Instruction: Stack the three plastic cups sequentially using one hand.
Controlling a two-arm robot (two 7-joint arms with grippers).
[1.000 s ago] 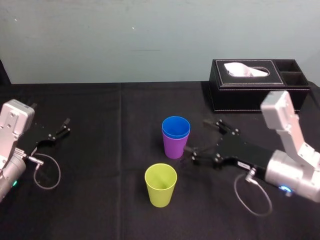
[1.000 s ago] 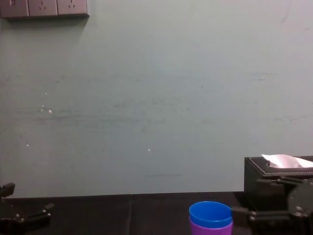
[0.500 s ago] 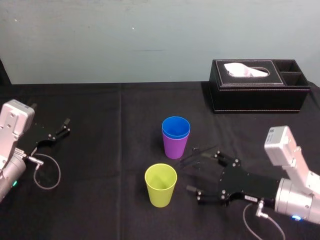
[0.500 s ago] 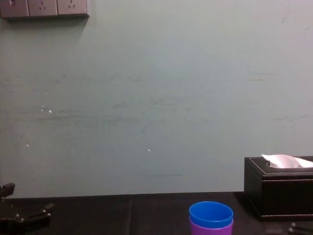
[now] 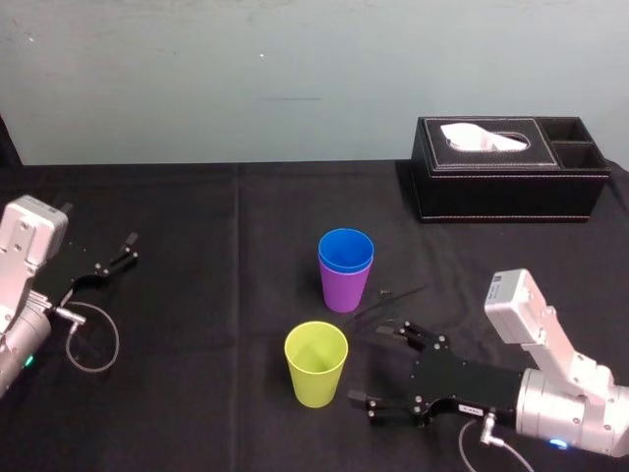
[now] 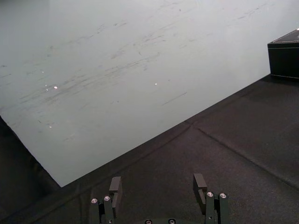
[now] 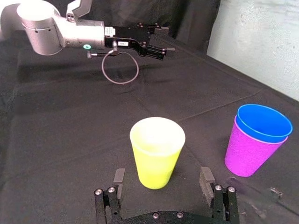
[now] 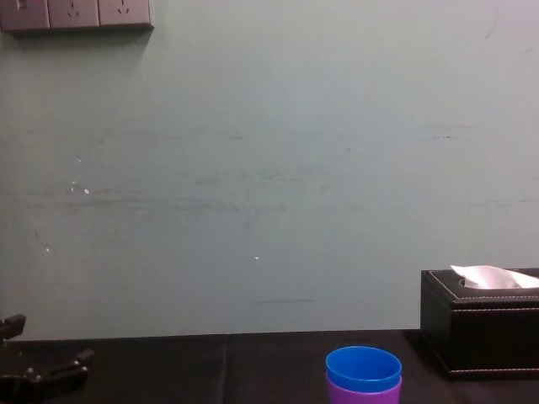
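— Moved since last frame?
— Right gripper (image 5: 369,364) swung from the stack (blue cup (image 5: 345,246) nested in purple cup (image 5: 344,290)) to just right of the yellow cup (image 5: 315,364).
— Grip?
— Fingers wide apart, holding nothing. Cups are smooth tapered plastic, upright on black cloth (image 5: 197,295). Left gripper (image 5: 130,248) is parked far left, fingers spread.

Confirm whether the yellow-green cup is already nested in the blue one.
No: the yellow-green cup stands by itself, apart from the blue cup nested in the purple cup.
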